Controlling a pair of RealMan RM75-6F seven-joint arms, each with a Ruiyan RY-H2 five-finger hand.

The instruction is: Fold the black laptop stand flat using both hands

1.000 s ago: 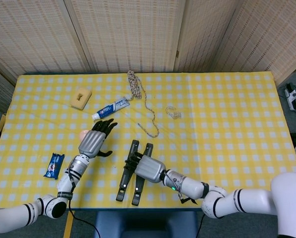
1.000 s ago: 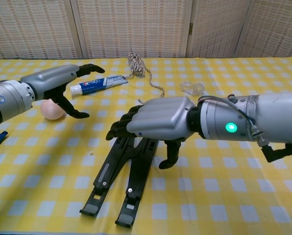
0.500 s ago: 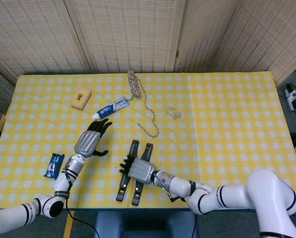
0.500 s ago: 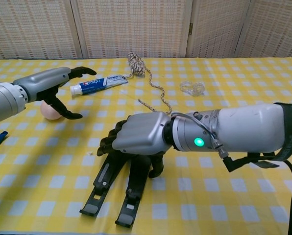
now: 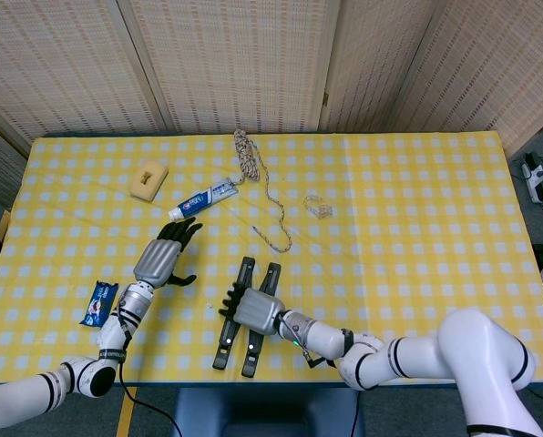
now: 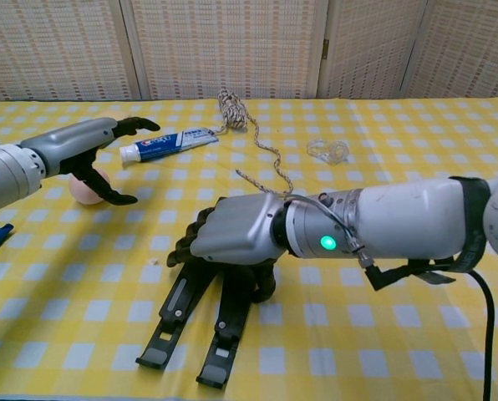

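My right robot hand (image 6: 232,238) pressing down on stand (image 6: 195,322), fingers curled over it, grip probably partial. Stand near table (image 5: 417,228) front edge. Left robot hand (image 6: 99,150) spread, empty. Risk: one-sided push skids stand off edge.

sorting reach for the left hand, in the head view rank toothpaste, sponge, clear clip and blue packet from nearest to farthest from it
From the left hand:
1. Toothpaste, just behind its fingertips.
2. Blue packet, on its outer side, nearer the table's front.
3. Sponge, farther back.
4. Clear clip, far across toward the right.
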